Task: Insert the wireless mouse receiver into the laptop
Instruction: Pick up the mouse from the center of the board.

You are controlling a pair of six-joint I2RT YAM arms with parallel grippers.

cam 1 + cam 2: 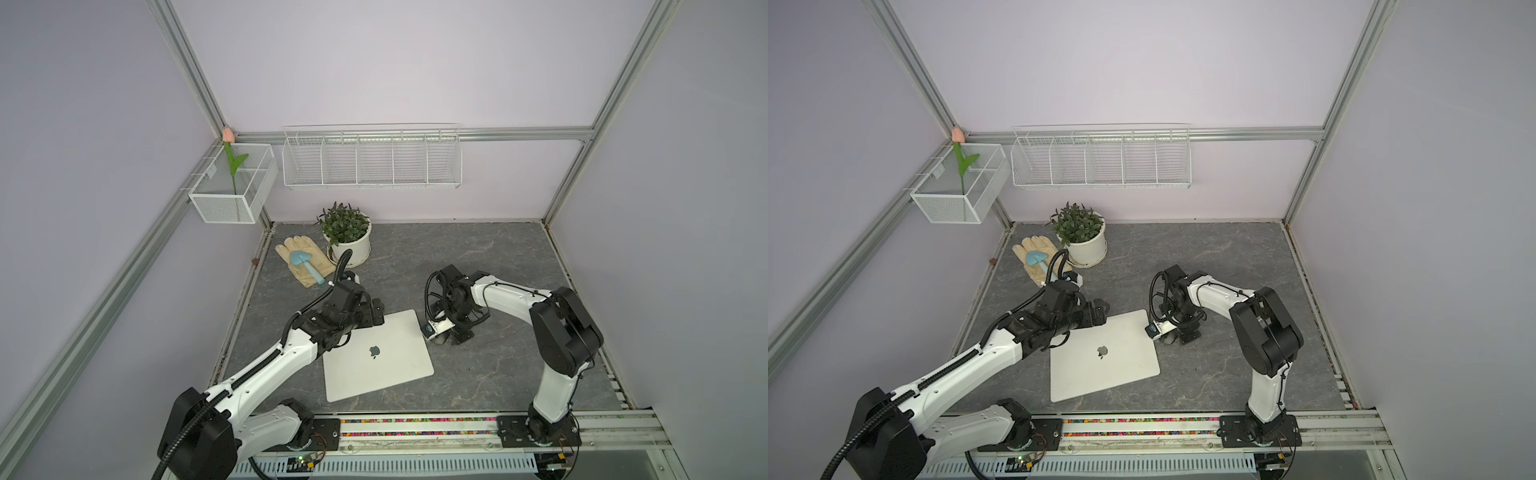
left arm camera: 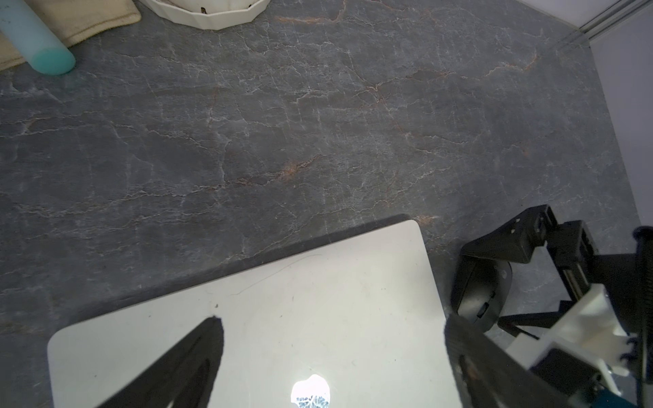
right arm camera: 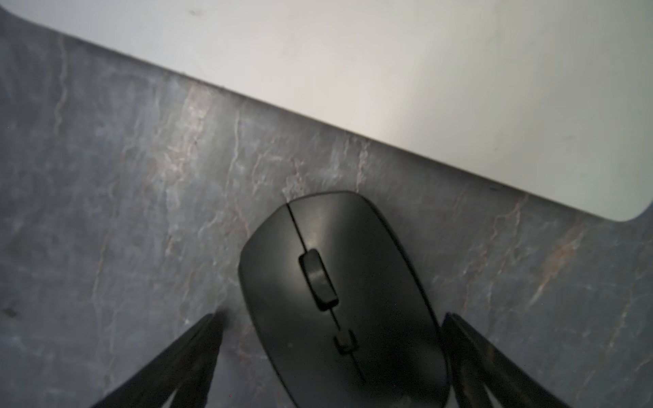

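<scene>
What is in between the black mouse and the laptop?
Nothing: only a bare strip of grey table separates the mouse and the laptop, seen plainly in the right wrist view.

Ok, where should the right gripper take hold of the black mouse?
Probably across its two long sides, near the middle, coming straight down from above. The mouse lies flat, button-side up, beside the laptop, and the open right gripper straddles its narrow width.

Left gripper (image 2: 332, 323): your jaws stand wide apart, reaching forward.
Right gripper (image 3: 332, 318): your jaws wide apart, pointing down.
</scene>
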